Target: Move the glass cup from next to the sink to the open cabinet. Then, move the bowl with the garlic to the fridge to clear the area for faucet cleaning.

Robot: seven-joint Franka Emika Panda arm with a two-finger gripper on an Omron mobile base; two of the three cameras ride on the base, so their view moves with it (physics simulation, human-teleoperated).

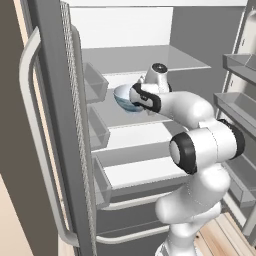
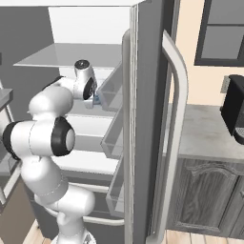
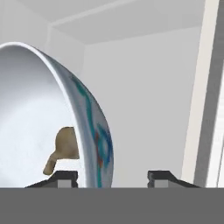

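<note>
The white arm reaches into the open fridge (image 1: 150,35), its hand up at the level of a middle white shelf (image 1: 120,117). The bowl (image 1: 126,97) sits on that shelf, just in front of the hand, with its pale blue outside showing in the left base view. In the right base view only a sliver of the bowl's blue shows beside the wrist, behind the clear door bins (image 2: 112,90).

In the hand view the gripper (image 3: 113,178) has its two dark fingers (image 3: 65,178) spread apart, one on each side of the bowl's rim. The left finger lies inside the bowl and the right one outside it, with a clear gap between the outer finger and the bowl's patterned wall, so the rim is not pinched. The garlic (image 3: 65,146), a tan lump with a short stem, rests inside the bowl against its white inner wall, just above the inner finger. The fridge's pale back wall fills the space behind.
</note>
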